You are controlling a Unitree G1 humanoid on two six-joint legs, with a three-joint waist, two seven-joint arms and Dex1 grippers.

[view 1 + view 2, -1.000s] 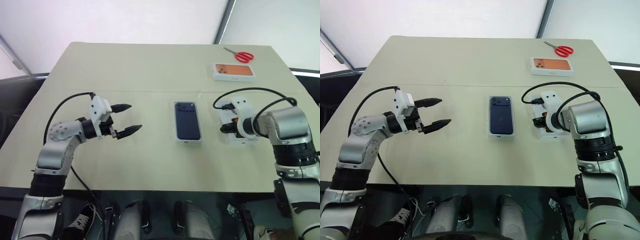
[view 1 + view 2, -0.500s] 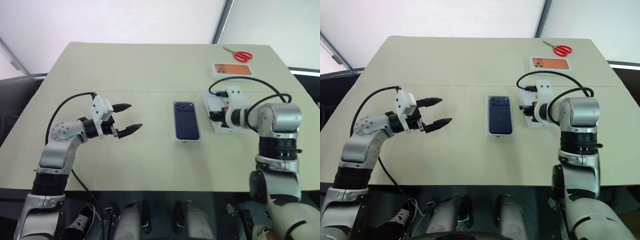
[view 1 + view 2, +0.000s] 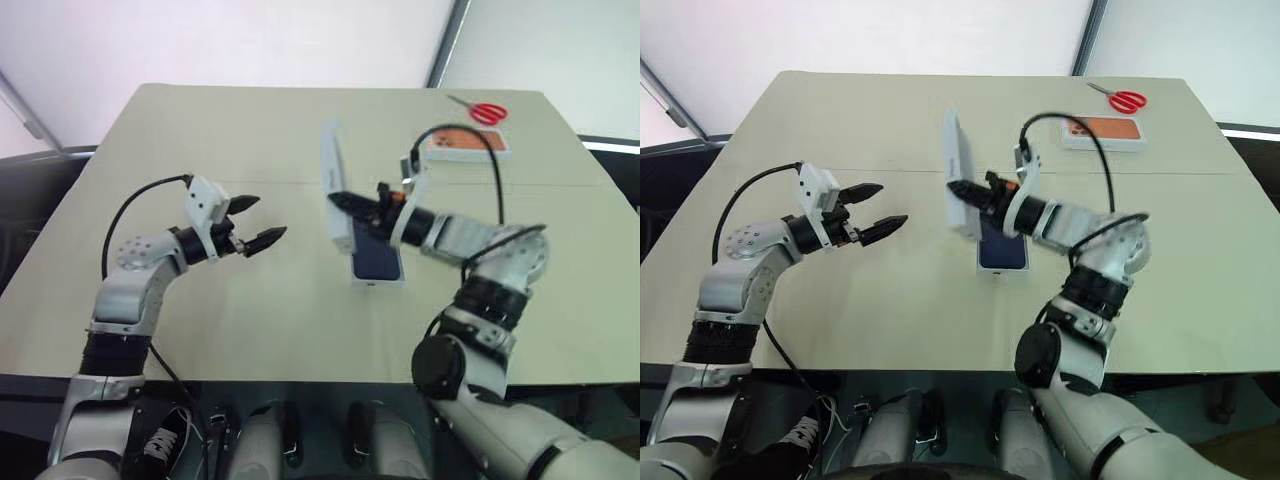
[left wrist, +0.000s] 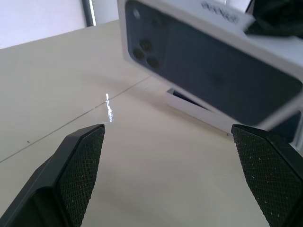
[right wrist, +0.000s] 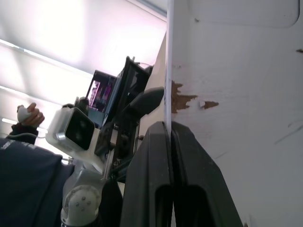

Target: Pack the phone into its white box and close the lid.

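Table (image 3: pixel 250 130) unchanged. Lid (image 3: pixel 331 180) now off the table — my right gripper (image 3: pixel 342 201), pinched on its wall, has swung it over the phone (image 3: pixel 378 258) lying in the white box (image 3: pixel 372 283). Left gripper (image 3: pixel 262 221) spread, empty. Seating next.

You had the lid (image 3: pixel 331 182) on edge above the table (image 3: pixel 250 310), the phone (image 3: pixel 377 260) just right, scissors (image 3: pixel 483 111) far right.

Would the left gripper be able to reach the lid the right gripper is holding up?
Probably yes: the left gripper is open, pointing toward the lid, with only bare table between them.
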